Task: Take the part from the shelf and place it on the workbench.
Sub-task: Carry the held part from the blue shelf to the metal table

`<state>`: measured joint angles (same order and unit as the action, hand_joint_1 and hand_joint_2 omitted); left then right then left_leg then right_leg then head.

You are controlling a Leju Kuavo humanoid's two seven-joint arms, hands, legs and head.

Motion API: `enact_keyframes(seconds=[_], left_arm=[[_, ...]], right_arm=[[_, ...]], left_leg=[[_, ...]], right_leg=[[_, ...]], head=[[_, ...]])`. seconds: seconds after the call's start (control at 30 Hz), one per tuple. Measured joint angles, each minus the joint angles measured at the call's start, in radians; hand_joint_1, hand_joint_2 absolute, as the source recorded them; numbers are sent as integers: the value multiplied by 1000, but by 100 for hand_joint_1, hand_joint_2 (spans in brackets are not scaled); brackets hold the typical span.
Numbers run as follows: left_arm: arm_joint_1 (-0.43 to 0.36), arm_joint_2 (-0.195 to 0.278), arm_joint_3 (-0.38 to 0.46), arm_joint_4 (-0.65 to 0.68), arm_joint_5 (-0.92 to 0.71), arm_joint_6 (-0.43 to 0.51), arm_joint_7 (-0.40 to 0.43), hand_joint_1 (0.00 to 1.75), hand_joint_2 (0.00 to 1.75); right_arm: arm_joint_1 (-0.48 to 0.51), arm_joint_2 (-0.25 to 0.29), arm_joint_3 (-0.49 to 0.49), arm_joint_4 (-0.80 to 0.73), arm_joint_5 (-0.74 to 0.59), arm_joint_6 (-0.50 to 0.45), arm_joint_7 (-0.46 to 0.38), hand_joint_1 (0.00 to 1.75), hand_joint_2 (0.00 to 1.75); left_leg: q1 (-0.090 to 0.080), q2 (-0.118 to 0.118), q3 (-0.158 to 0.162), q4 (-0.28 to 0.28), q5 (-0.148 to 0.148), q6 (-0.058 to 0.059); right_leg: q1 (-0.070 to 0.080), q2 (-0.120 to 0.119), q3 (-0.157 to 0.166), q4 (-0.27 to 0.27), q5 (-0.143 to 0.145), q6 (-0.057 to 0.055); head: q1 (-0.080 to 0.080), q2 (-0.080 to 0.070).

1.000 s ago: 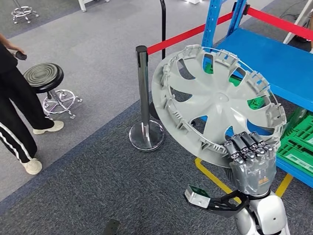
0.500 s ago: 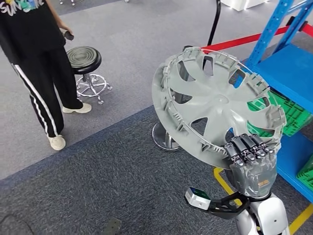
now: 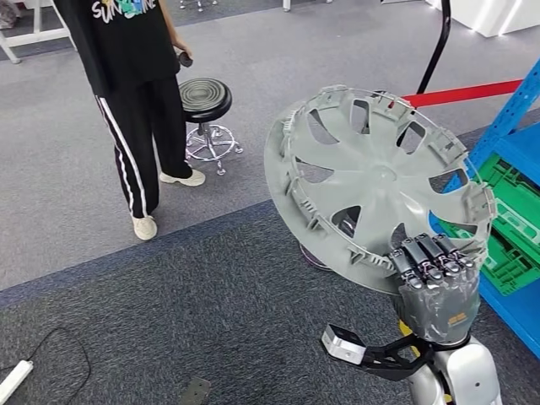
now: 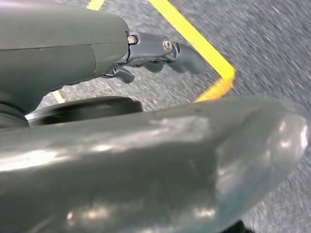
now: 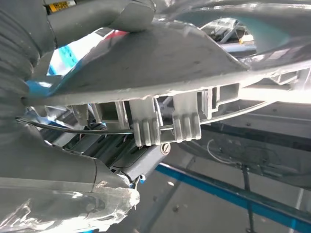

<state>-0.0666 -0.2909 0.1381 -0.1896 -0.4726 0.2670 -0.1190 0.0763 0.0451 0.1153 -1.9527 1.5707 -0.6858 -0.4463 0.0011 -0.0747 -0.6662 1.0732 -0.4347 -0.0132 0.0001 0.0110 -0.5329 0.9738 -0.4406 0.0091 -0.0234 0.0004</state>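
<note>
Grey carpet (image 3: 191, 287) under hand-held wheel cover (image 3: 375, 181)

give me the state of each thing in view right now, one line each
wheel cover: off the shelf, held tilted in the air, ribbed inner side up
right hand: grips the wheel cover's rim
left hand: hangs over the carpet, holds nothing
stool: upright on the floor
person: standing beside the stool
green crate: on the blue shelf

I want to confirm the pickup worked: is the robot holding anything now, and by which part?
Yes. The right hand holds the grey wheel cover by its rim, at the edge nearest the robot, fingers over the rim.
</note>
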Motion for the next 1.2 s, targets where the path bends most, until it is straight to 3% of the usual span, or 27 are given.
enact_keyframes(seconds=[0.07, 0.13, 0.2, 0.23, 0.3, 0.33, 0.4, 0.47, 0.53, 0.6, 0.63, 0.67, 0.7, 0.77, 0.83, 0.9, 0.93, 1.0, 1.03, 1.1, 1.13, 1.17, 1.2], left_arm=[[0, 1, 0, 0, -1, 0, 0, 0, 0], [1, 2, 0, 0, -1, 1, 0, 0, 0], [1, 2, 0, 0, -2, 1, 0, 0, 0], [0, 1, 0, 0, -2, 1, 0, 0, 0], [0, 0, 0, 0, -3, -2, 0, 0, 0], [0, -1, 0, 0, -3, -3, 0, 0, 0], [1, 0, 0, 0, -3, -5, 0, 0, 0], [2, 0, 1, 0, -3, -5, 0, 0, 0], [2, 0, 1, 0, -3, -5, 0, 0, 0], [1, 0, 1, 0, -4, -6, 0, 0, 0], [1, 0, 1, 0, -4, -6, 0, 0, 0], [2, 0, 1, 0, -4, -6, 0, 0, 0], [2, 0, 1, 0, -4, -6, 0, 0, 0], [1, 0, 1, 0, -4, -6, 0, 0, 0], [0, 0, 1, 0, -5, -6, 0, 0, 0], [2, 1, 1, 0, -6, -6, 0, 0, 0], [2, 1, 1, 0, -7, -6, 0, 0, 0], [1, 1, 1, 0, -8, -6, 0, 0, 0], [0, 2, 1, 0, -8, -6, 1, 0, 0], [0, 2, 1, 0, -9, -6, 2, 0, 0], [0, 2, 1, 0, -9, -6, 2, 0, 0], [0, 3, 1, 0, -9, -6, 3, 0, 0], [1, 3, 1, 0, -9, -6, 3, 0, 0]], right_arm=[[4, 1, -2, 0, 0, 0, -1, 175, 175], [7, 2, -4, 0, 0, 0, -2, 175, 175], [9, 2, -4, 0, 1, 0, -5, 175, 175], [9, 2, -4, 0, 1, 0, -6, 175, 175], [8, 2, -4, 0, 1, 0, -7, 175, 175], [8, 3, -4, 0, 1, 0, -8, 175, 175], [5, 4, -4, 1, 1, 0, -8, 175, 175], [2, 5, -4, 2, 0, 0, -8, 175, 175], [2, 5, -4, 2, 0, 0, -8, 175, 175], [2, 5, -4, 3, 0, 0, -8, 175, 175], [3, 5, -4, 4, 0, 0, -8, 175, 175], [3, 5, -4, 6, 0, 0, -8, 175, 175], [3, 5, -4, 6, 0, 0, -8, 175, 175], [1, 5, -4, 7, 0, 0, -8, 175, 175], [-1, 6, -4, 8, 0, 0, -9, 175, 175], [-2, 7, -4, 8, 0, 0, -9, 175, 175], [-3, 8, -4, 8, 0, 0, -10, 175, 175], [-4, 10, -4, 8, 1, 0, -11, 175, 175], [-5, 11, -5, 9, 1, 0, -11, 175, 175], [-6, 11, -6, 12, 1, 0, -10, 175, 175], [-6, 11, -7, 15, 1, 0, -10, 175, 175], [-7, 11, -7, 18, 1, 0, -11, 175, 175], [-8, 12, -7, 21, 1, 0, -12, 175, 175]], left_leg=[[2, 48, -61, 129, -68, -11], [9, 61, -87, 191, -83, -21], [16, 79, -35, 105, -36, -32], [18, 109, 5, 37, -11, -36], [19, 149, 57, -52, 16, -30], [18, 156, 61, -63, 16, -20], [15, 125, 56, -61, 18, 1], [15, 98, 53, -62, 23, 16], [13, 72, 51, -62, 26, 26], [8, 41, 49, -62, 27, 31], [5, 25, 49, -62, 27, 32], [4, 8, 49, -62, 28, 32], [3, -9, 49, -61, 29, 32], [3, -39, 47, -60, 32, 28], [6, -62, 39, -60, 37, 17], [13, -82, 31, -64, 45, 3], [12, -70, 26, -61, 43, -2], [7, -9, 0, -11, 8, -7], [4, 28, -25, 44, -25, -9], [4, 55, -81, 168, -82, -12], [4, 58, -95, 203, -91, -14], [4, 61, -89, 200, -80, -14], [3, 67, -63, 157, -55, -14]], right_leg=[[0, -29, -2, -1, 2, -2], [-3, -60, -6, 0, 1, 1], [-9, -87, -8, 5, -3, 11], [-9, -99, -8, 12, -8, 19], [-7, -121, -11, 24, -21, 35], [-5, -131, -9, 26, -26, 41], [-10, -147, -1, 24, -29, 52], [-17, -106, -12, 55, -55, 61], [-19, -39, -64, 173, -121, 62], [-16, -17, -133, 307, -170, 56], [-15, -15, -151, 334, -170, 53], [-13, -12, -150, 321, -150, 48], [-12, -3, -130, 269, -114, 43], [-14, 47, -70, 128, -47, 35], [-14, 86, -35, 54, -28, 34], [-11, 75, -30, 46, -26, 29], [-9, 62, -28, 42, -22, 22], [-9, 31, -24, 31, -15, 10], [-6, 15, -23, 29, -14, 6], [-3, -18, -24, 29, -15, 3], [-2, -35, -24, 29, -16, 2], [-2, -51, -24, 29, -16, 2], [-2, -66, -23, 30, -17, 3]], head=[[-1, 0], [-1, 0], [-1, 0], [-3, 0], [0, 0], [2, 0], [9, 0], [10, 0], [14, 0], [16, 0], [16, 0], [16, 0], [16, 0], [16, 0], [15, 0], [15, 0], [14, 0], [10, 0], [8, 0], [7, 0], [7, 0], [7, 0], [6, 0]])
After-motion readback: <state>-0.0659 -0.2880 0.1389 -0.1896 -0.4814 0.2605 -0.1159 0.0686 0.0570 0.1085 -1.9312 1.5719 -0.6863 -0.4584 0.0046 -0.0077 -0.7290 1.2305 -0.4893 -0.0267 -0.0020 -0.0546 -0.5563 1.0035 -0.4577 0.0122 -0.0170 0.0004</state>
